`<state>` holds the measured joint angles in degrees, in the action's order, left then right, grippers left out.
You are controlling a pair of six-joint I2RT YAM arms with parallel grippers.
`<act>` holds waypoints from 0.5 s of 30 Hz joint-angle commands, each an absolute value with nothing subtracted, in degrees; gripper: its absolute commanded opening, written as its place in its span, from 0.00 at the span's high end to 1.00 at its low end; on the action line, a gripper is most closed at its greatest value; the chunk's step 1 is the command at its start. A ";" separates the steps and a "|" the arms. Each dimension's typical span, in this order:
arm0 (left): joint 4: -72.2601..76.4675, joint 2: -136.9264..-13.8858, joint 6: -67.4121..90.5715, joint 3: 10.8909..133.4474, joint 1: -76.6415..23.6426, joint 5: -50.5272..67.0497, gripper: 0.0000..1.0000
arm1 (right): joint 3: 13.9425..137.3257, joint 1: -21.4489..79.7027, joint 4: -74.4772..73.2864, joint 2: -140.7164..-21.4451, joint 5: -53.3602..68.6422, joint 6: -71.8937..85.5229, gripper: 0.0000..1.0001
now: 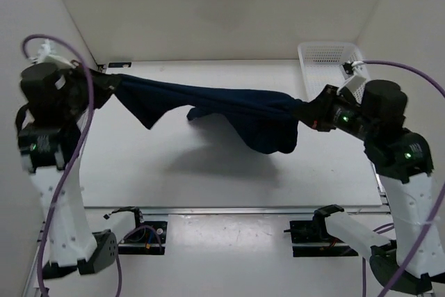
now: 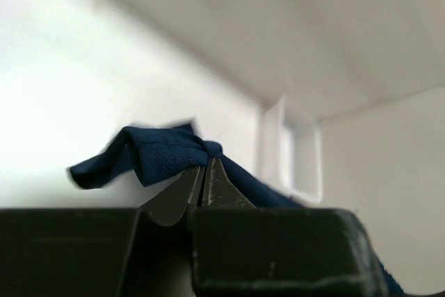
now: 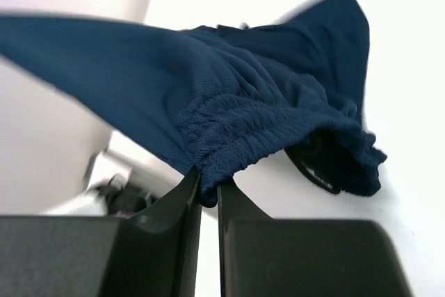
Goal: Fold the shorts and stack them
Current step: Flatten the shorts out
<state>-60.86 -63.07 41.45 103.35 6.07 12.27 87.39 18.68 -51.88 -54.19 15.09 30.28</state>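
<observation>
Above the table (image 1: 208, 172), the shorts (image 1: 229, 113) hang stretched between the two arms, and their dark shadow (image 1: 208, 165) falls on the white surface under them. The long axis of the cloth runs from left to right across the far half of the table. One end points to the far left corner and the other end points to the right side, close to a white basket (image 1: 327, 57) that stands in the far right corner. The left end sits a little higher in the top view than the right end.

The left claw (image 1: 111, 83) is closed tight, its two fingers pressed together on a corner of the navy cloth, which folds over their tips in the left wrist view. The right claw (image 1: 304, 113) is almost closed, with only a thin slit between the fingers, and the gathered waistband (image 3: 236, 144) is pinched in this slit.

Between the two grips the upper edge is pulled nearly straight. Below it the loose fabric sags: a pointed flap hangs near the left end, and a bigger rounded fold hangs near the right end. Whether this lowest fold touches the table, I cannot tell.
</observation>
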 commanded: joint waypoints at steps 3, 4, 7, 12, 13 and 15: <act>-65.03 -56.34 43.86 115.64 7.12 1.52 0.90 | 96.58 18.98 -55.81 -47.13 27.77 23.73 1.00; -65.65 -55.73 43.86 117.93 7.12 0.36 0.90 | 97.46 18.98 -55.81 -46.33 28.30 23.73 1.00; -69.16 -57.04 43.33 127.59 7.12 -3.59 0.90 | 100.98 18.98 -57.74 -45.18 27.52 23.20 1.00; -67.34 -60.29 41.22 133.34 6.59 -3.88 0.90 | 102.66 18.98 -61.35 -44.65 21.89 23.20 1.00; -66.28 -60.81 40.52 132.29 6.59 -3.26 0.90 | 101.96 18.98 -61.35 -44.65 19.80 23.20 1.00; -63.91 -62.48 40.00 126.24 6.59 -2.64 0.90 | 99.51 18.98 -60.74 -45.18 17.68 23.20 1.00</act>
<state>-66.37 -54.96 42.37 131.85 6.24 3.38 102.13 19.05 -58.24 -43.38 25.02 25.54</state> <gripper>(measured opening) 0.114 0.124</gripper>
